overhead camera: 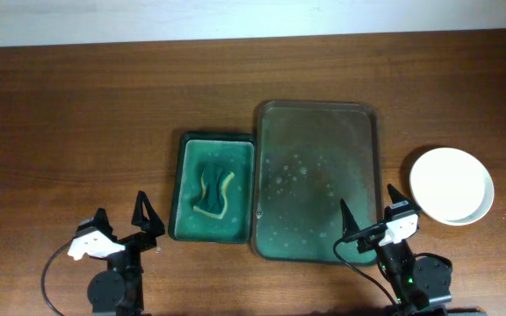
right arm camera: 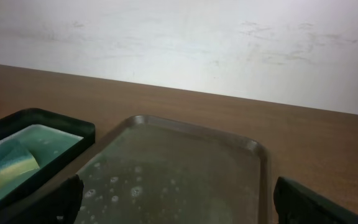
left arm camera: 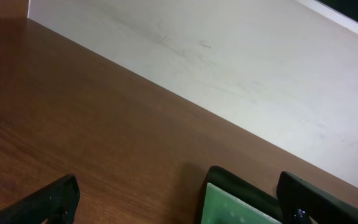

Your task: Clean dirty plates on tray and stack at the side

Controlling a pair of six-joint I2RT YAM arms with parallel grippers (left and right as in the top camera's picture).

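Note:
The dark olive-grey tray (overhead camera: pixel 317 180) lies in the middle of the table with no plates on it, only water droplets. It also shows in the right wrist view (right arm camera: pixel 185 174). The white plates (overhead camera: pixel 451 184) sit as one stack on the table to the right of the tray; how many are in the stack I cannot tell. My left gripper (overhead camera: pixel 123 219) is open and empty at the near left, its fingers apart in the left wrist view (left arm camera: pixel 179 202). My right gripper (overhead camera: pixel 369 215) is open and empty over the tray's near right corner, as the right wrist view (right arm camera: pixel 179 199) shows.
A smaller bright green tray (overhead camera: pixel 185 189) holding a teal and yellow sponge (overhead camera: pixel 213 189) lies just left of the big tray; the sponge also shows in the right wrist view (right arm camera: pixel 5 171). A white wall runs along the table's far edge.

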